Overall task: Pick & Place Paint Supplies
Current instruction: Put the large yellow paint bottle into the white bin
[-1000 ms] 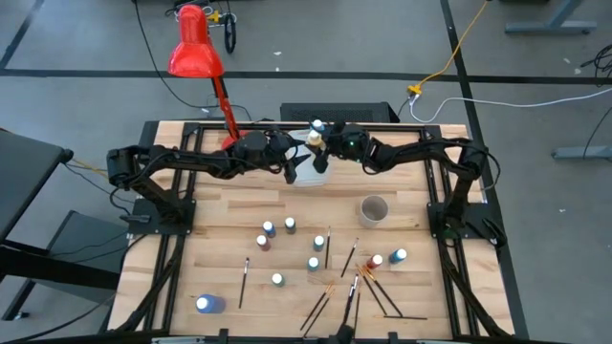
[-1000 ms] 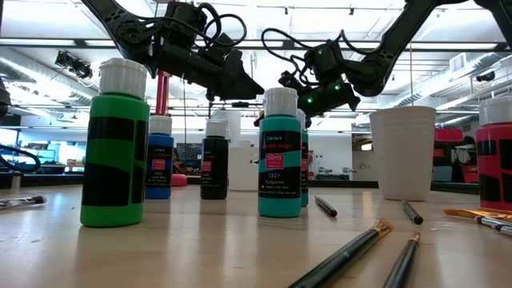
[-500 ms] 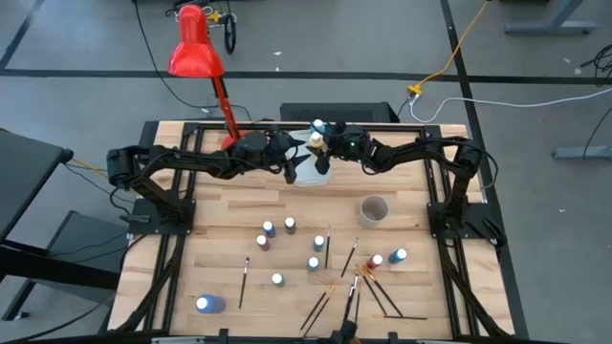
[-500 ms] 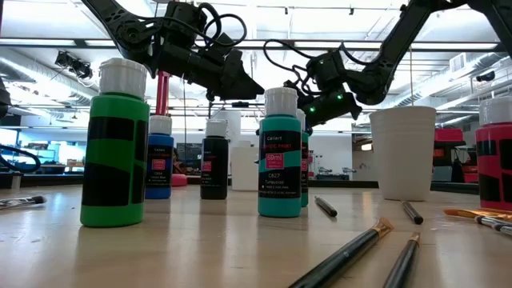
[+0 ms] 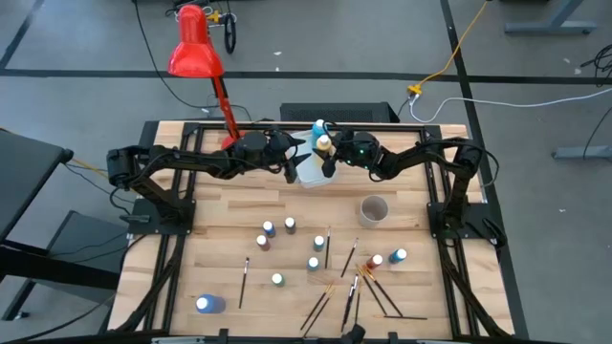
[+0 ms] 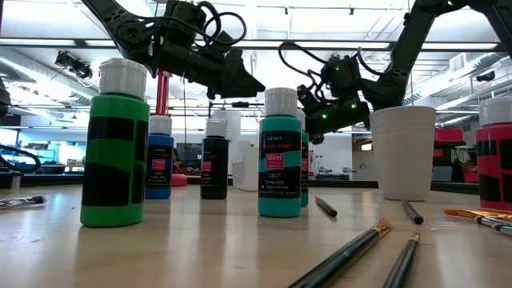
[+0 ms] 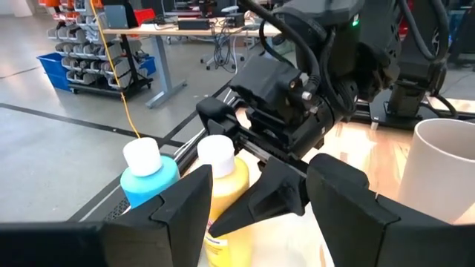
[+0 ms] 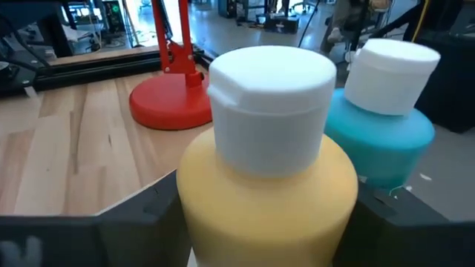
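Risk: right gripper [image 5: 330, 156] clamps the yellow bottle [image 8: 267, 185] over the tub [image 5: 308, 172]; crowding the open left gripper [image 7: 252, 204] could jostle it.

Your two grippers meet over the tub [image 5: 311, 172] at the table's [image 5: 210, 244] far edge: left gripper [image 5: 291, 168] on its left, right gripper [image 5: 330, 162] on its right. Two bottles [image 7: 215, 185] stand side by side in it. The lamp [image 5: 196, 48] stands behind-left, the cup [image 5: 373, 209] front-right, loose bottles and brushes [image 5: 325, 247] nearer.

Yellow bottle [image 8: 267, 178]: base cut off by frame edge. White tub [image 5: 311, 172]: largely hidden beneath both arms; two bottles stand in it.
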Tool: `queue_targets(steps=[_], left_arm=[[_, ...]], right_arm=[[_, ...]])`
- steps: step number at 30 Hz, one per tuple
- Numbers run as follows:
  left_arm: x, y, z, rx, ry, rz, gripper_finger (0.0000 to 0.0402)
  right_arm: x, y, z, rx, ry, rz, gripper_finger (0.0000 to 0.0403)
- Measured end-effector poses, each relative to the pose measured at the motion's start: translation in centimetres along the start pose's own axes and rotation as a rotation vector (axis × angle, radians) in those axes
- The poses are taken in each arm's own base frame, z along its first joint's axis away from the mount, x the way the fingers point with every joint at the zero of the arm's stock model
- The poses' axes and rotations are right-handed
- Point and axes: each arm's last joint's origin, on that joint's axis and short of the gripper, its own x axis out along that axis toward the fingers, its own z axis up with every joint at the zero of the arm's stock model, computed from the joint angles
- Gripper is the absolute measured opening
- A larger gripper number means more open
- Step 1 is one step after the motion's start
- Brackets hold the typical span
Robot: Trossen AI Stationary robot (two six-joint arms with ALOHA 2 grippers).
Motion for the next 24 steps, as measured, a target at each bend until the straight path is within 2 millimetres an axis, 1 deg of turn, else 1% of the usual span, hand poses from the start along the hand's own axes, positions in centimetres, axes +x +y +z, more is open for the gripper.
queue_targets(steps=[3,7,11,14,19,24], left_arm=[[0.0,0.0,0.0,0.000,0.001,0.000,0.0229],[0.0,0.0,0.0,0.000,0.002,0.000,0.0229],[0.0,0.0,-0.1,0.001,0.013,-0.017,0.0229],[0.0,-0.2,-0.3,0.001,0.030,-0.061,0.0229],[0.0,-0.3,-0.4,0.000,0.042,-0.107,0.0229],[0.0,-0.4,-0.5,0.001,0.044,-0.112,0.0229]], right_arm=[[0.0,0.0,0.1,-0.009,-0.006,-0.004,0.0246],[0.0,-0.2,0.1,-0.029,-0.009,-0.064,0.0272],[0.0,-0.2,0.4,-0.074,-0.034,-0.094,0.0285],[-0.3,-0.1,1.3,-0.070,-0.078,-0.086,0.0287],[-1.0,0.5,3.0,-0.071,-0.128,-0.001,0.0287],[-2.3,1.4,5.7,-0.079,-0.215,0.026,0.0286]])
